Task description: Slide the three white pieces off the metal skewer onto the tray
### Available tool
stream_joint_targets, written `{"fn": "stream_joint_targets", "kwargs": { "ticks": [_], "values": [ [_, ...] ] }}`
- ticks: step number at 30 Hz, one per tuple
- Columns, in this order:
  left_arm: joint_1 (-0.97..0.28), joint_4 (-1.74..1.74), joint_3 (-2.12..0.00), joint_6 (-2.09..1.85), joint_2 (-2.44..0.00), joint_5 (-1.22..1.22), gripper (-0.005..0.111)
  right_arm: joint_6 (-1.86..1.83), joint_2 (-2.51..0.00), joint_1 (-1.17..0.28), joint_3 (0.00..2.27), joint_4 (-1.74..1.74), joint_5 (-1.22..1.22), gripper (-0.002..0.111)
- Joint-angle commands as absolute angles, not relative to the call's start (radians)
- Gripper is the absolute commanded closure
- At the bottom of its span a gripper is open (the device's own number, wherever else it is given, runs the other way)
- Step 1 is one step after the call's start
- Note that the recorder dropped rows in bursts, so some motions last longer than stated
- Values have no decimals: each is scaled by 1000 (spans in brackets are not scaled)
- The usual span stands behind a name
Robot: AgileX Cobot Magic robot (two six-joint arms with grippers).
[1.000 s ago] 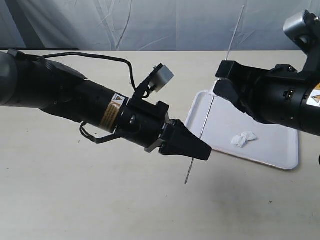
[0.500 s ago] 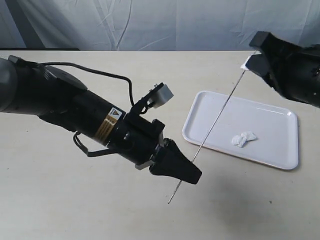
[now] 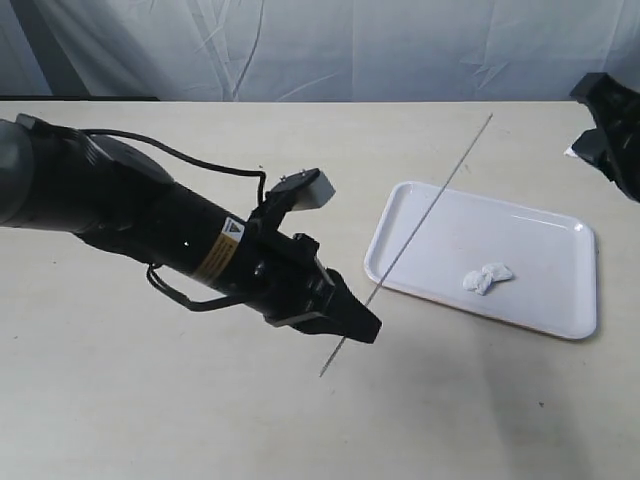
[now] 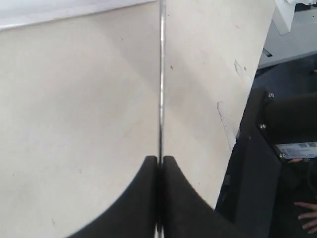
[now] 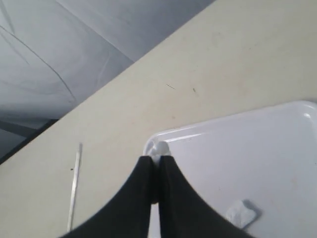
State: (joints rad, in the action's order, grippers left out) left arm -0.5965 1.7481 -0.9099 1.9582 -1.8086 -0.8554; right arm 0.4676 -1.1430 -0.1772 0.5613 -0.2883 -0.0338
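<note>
Left of the tray (image 3: 540, 240), the left gripper (image 3: 368, 330) clenches the metal skewer (image 3: 432, 205), now tilted lower, while the right gripper (image 5: 154, 159), withdrawn far right, pinches one white piece (image 5: 161, 147); two white pieces (image 3: 487, 277) lie on the tray.

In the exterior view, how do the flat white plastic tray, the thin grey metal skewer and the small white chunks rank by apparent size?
1. flat white plastic tray, largest in area.
2. thin grey metal skewer, longer than the tray but far thinner.
3. small white chunks, smallest.
</note>
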Motion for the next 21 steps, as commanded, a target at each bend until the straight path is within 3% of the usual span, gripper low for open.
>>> {"fn": "stream_joint_targets", "kwargs": {
  "ticks": [1,11,21],
  "values": [
    [-597,1744,-940,1987,-1803,-821,107,461,-1196,-168,565,-270,-25,109],
    [-597,1744,-1057,2013,-1823,-690,107,461,-1409,-171,565,-270,-46,109],
    [-597,1744,-1213,2032,-2008,-669,107,461,-1543,-171,565,-252,-15,107]
  ]
}}
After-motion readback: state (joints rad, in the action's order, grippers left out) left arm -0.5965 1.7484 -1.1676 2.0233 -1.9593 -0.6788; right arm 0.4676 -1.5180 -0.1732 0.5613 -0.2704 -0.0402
